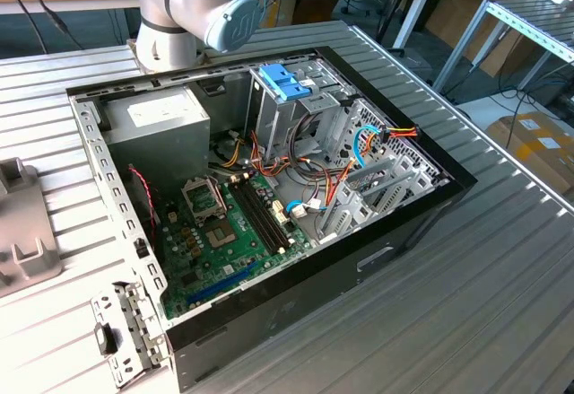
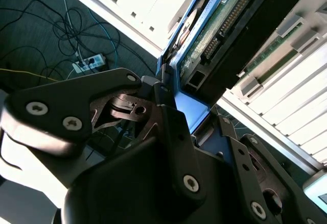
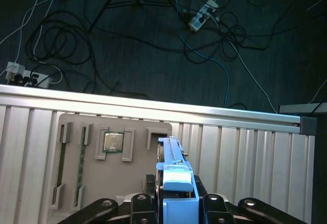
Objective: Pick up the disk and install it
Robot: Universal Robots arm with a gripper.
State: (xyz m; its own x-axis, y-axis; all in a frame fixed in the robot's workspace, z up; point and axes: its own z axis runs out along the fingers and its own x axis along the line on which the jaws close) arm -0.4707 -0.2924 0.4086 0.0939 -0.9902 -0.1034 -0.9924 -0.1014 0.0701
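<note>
Had the disk [image 3: 176,177] held edge-on, clear above the tray [image 3: 110,178], near that tray's edge. Saw the gripper [image 3: 176,199] clamped tight on the light-blue rail [image 2: 190,107]. Found the tray lying on the ribbed desk [image 3: 245,157], with the open computer case [image 1: 413,223] near the tray. Judged pick done, install not begun. Reckoned next move called for travel away from the tray, then squaring the rails to a bay in the drive cage [image 1: 305,116].

Exterior view: oblique, downward, onto open black computer case [image 1: 296,295]. Both wrist views: close-up, sharing blue-railed grey disk [image 2: 240,20] [image 3: 176,175].
</note>
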